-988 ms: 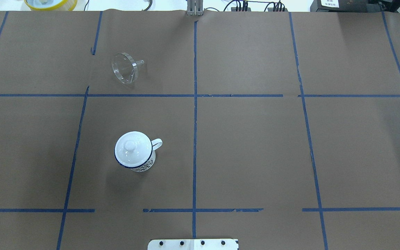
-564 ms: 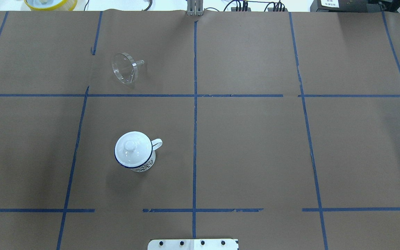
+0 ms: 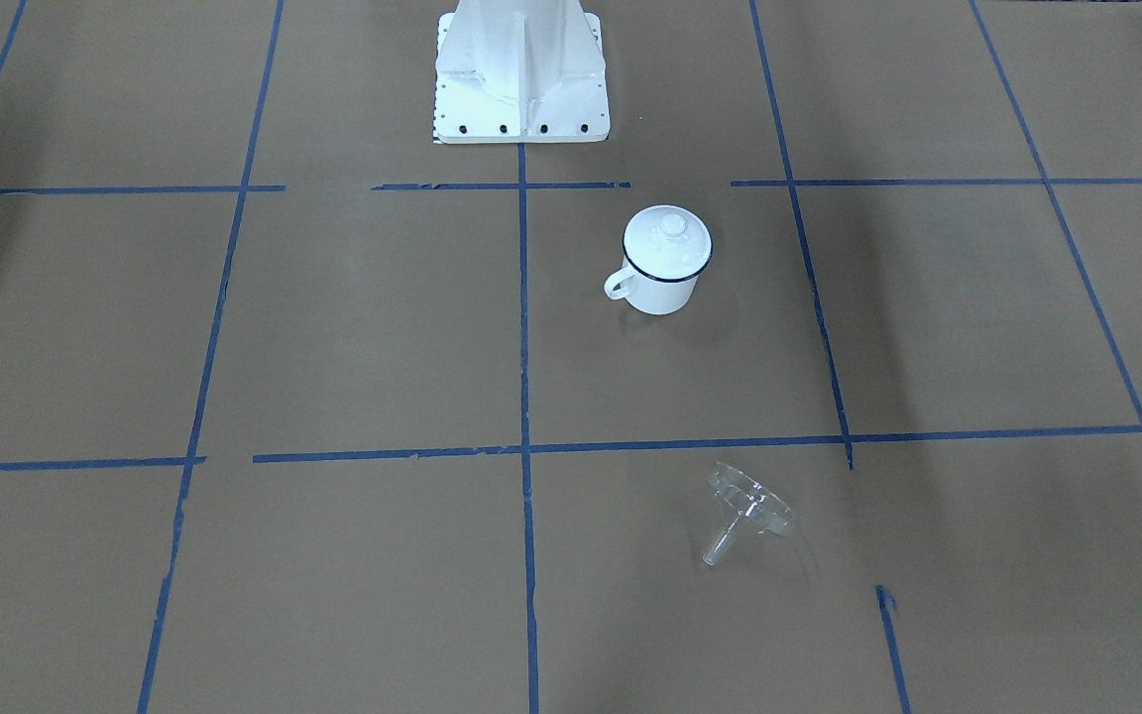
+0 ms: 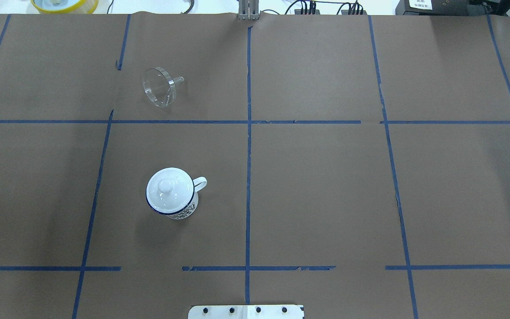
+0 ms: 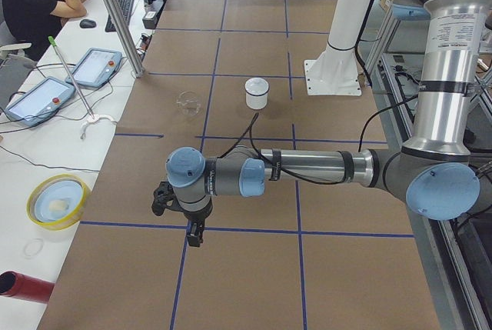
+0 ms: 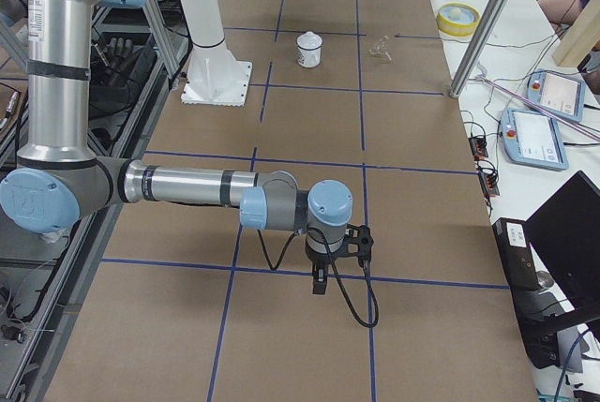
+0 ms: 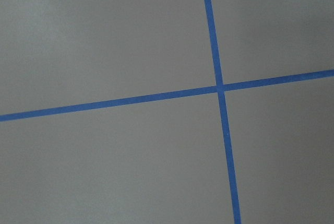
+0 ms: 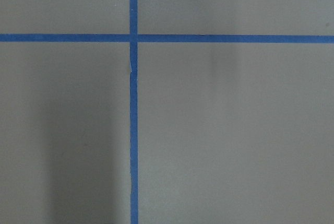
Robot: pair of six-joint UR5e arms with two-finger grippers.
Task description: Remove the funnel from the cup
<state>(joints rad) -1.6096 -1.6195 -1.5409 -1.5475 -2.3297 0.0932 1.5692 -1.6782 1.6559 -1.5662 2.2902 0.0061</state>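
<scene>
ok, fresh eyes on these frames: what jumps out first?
The funnel is out of the cup, lying on its side on the table, well apart from the cup and farther from the base. The cup stands upright with a white lid on it. The left arm and right arm reach over the table's ends, near neither thing.

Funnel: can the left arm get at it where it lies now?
Probably yes. The funnel lies on its side on the left half of the table, apart from the cup, with nothing over it. The left end effector hangs above the table further left, and nothing stands between them.
</scene>
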